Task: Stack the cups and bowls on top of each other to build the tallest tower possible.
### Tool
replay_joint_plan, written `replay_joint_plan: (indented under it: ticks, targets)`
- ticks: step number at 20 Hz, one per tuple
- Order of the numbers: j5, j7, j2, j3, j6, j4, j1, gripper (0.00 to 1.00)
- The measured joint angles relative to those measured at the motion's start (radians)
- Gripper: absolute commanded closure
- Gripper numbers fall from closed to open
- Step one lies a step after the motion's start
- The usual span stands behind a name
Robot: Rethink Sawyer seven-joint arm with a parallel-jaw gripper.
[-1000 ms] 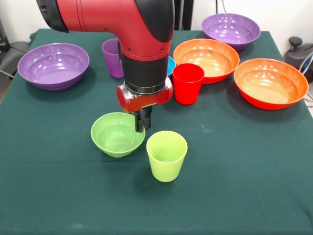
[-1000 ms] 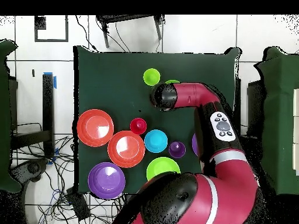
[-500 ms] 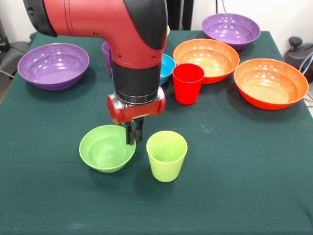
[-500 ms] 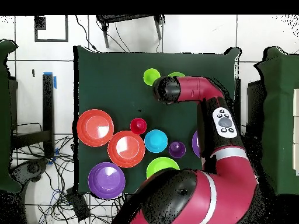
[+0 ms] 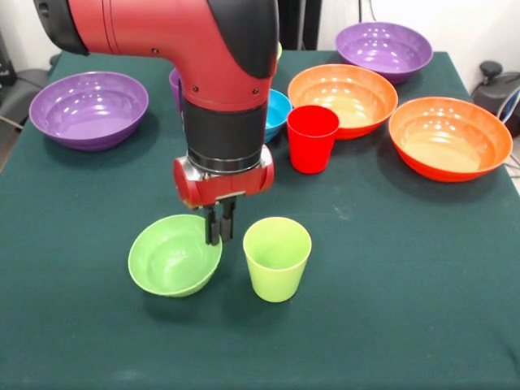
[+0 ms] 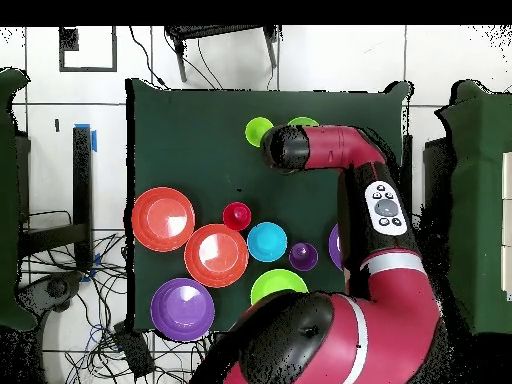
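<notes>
- Gripper (image 5: 217,227): fingers clenched on the right-hand rim of the small lime-green bowl (image 5: 173,256), which sits tilted, just left of the lime-green cup (image 5: 276,257).
- Remaining pieces: red cup (image 5: 312,137), blue bowl (image 5: 275,112) and orange bowl (image 5: 343,96), well apart from it on the table (image 5: 390,309).
- Risk: a thin rim pinch may let the bowl swing or slip free.
- Risk: an off-centre placement could topple the cup.
</notes>
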Motion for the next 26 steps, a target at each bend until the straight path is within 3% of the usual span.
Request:
replay_joint_plan:
  ticks: [6,16,26]
  targets:
    - [-0.002,0.0,-0.063,-0.001,0.014,0.009,0.007,1.0]
    - [-0.006,0.0,-0.191,-0.002,0.119,0.011,0.017,1.0]
    - [-0.009,0.0,-0.246,-0.007,0.191,0.007,0.056,1.0]
